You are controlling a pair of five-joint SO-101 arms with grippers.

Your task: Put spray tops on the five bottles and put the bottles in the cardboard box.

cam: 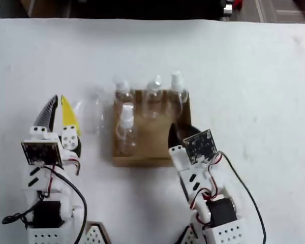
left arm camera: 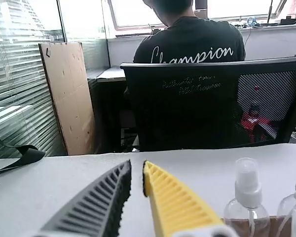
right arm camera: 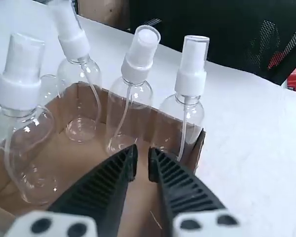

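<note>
The cardboard box lies open in the middle of the table. Four clear bottles with white spray tops stand in it: three along the far wall and one at the front left. A fifth clear bottle stands just outside the box's left wall; I cannot make out its top. My right gripper is shut and empty, low over the box's near right part, short of the bottles. My left gripper, black and yellow, is shut and empty, left of the fifth bottle.
Both arm bases sit at the table's near edge. A black office chair stands beyond the far edge. White tabletop spreads wide to the right of the box and behind it.
</note>
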